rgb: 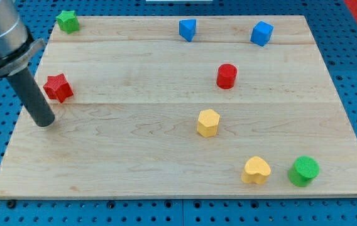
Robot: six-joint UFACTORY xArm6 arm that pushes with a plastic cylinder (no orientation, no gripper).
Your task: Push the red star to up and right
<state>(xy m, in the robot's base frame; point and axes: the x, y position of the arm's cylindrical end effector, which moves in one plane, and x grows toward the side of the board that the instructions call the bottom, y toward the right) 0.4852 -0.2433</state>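
Observation:
The red star lies on the wooden board near the view's left edge. My tip rests on the board just below and slightly left of the red star, close to it, with a small gap. The dark rod rises up and left from the tip to the grey arm body at the view's top left corner.
A green star sits at the top left corner. A blue block and a blue cube sit at the top. A red cylinder, a yellow hexagon, a yellow heart and a green cylinder lie to the right.

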